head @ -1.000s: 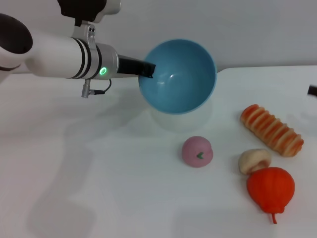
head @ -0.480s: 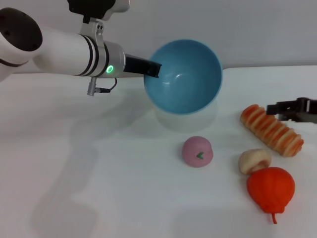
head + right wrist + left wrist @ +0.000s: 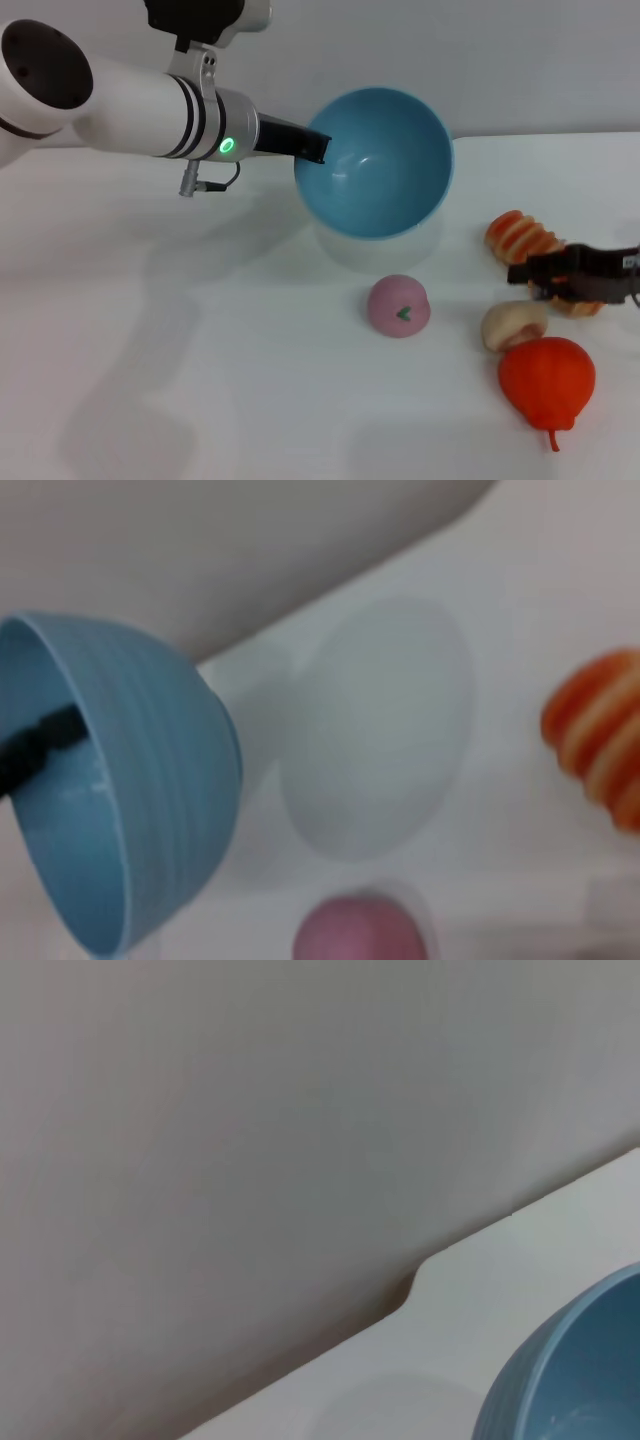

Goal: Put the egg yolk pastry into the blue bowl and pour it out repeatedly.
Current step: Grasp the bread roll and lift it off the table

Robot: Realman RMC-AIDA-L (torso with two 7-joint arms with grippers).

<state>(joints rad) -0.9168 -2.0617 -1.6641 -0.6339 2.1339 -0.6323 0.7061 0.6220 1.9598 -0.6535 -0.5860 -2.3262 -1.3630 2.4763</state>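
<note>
The blue bowl (image 3: 385, 170) hangs tilted above the table with its opening turned toward me, and nothing lies inside it. My left gripper (image 3: 312, 147) is shut on its rim at the left side. The bowl also shows in the left wrist view (image 3: 575, 1365) and the right wrist view (image 3: 130, 780). The egg yolk pastry (image 3: 511, 325) lies on the table at the right, between the striped bread and the orange fruit. My right gripper (image 3: 532, 277) reaches in from the right edge, open, just above and behind the pastry and over the bread's near end.
A pink bun with a green mark (image 3: 398, 305) sits in front of the bowl. The orange-and-cream striped bread (image 3: 520, 235) lies at the right, partly covered by the right gripper. An orange toy fruit (image 3: 546, 378) stands close in front of the pastry. A wall rises behind the table.
My right gripper has come in from the right edge, moving left and nearer over the striped bread toward the pastry. The left arm has carried the bowl slightly to the right.
</note>
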